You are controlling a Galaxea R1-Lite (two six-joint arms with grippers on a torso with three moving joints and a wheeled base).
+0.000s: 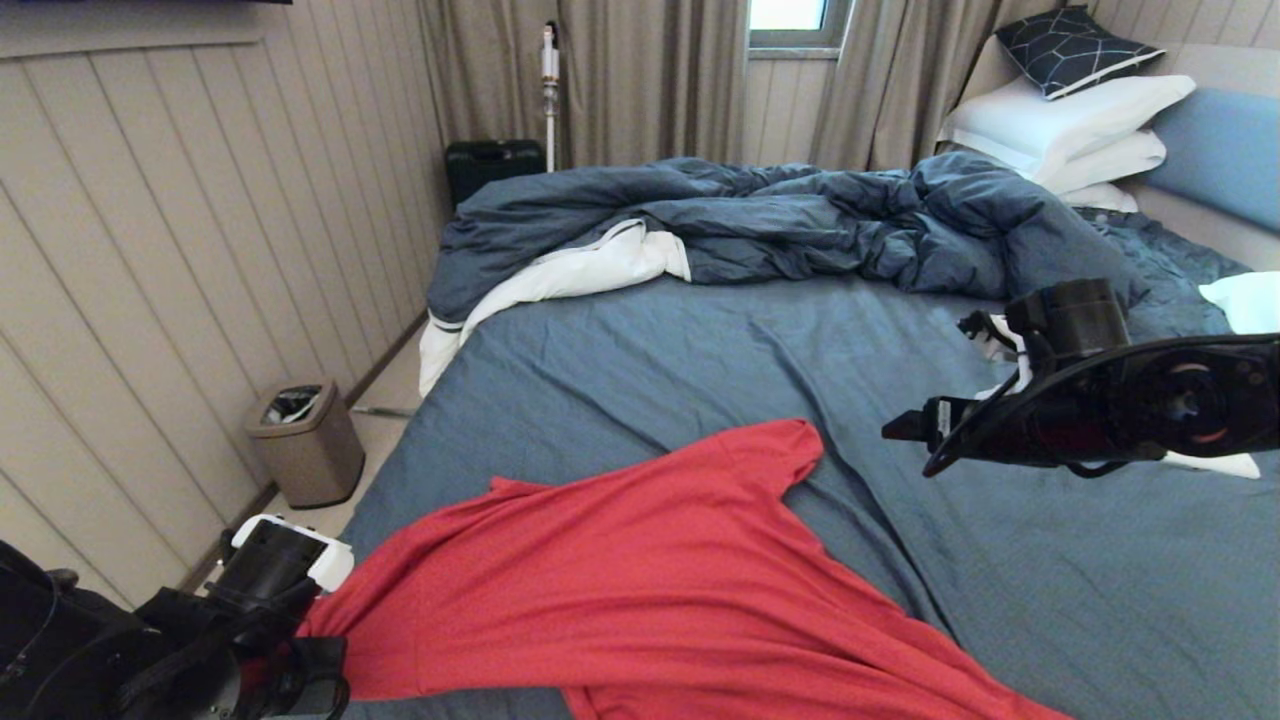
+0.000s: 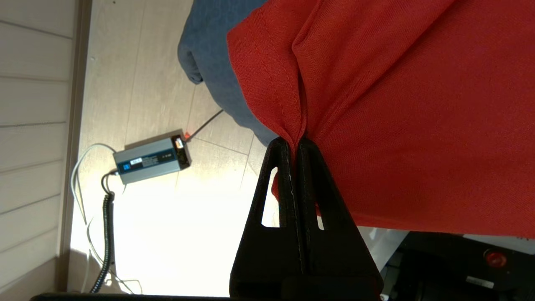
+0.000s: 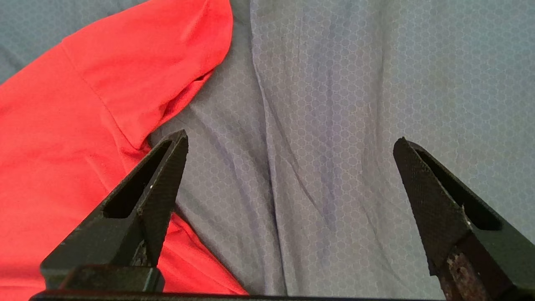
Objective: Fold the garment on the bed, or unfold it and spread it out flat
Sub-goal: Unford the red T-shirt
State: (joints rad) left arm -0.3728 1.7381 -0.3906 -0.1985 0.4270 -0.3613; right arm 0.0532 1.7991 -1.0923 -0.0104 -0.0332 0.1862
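One thin red garment [image 1: 640, 580] lies on the near part of the bed [image 1: 760, 350], stretched from the near left edge across the blue-grey sheet, one sleeve poking up toward the middle, and the left gripper [image 2: 294, 144] has its fingers pressed together on a hemmed edge right at the bed's left side, cloth puckering into a tight crease where it goes in. That pucker says plenty: light, soft jersey that will drape and sag, not slippery by the look of it, nothing to break, but likely to stretch and bunch if hauled by one point. A second hold on a seamed spot, say the sleeve hem or shoulder, looks the sensible place, since stitching gives a firmer bite. Over on the right, the right gripper [image 3: 288, 146] hangs above bare sheet just beside that sleeve, jaws spread wide, nothing between them. Hard to read now: the shirt's lower right part runs off the near edge of the head view, no print shows on the side facing up, the collar isn't visible, and how much fabric the left fingers have actually caught can't be judged.
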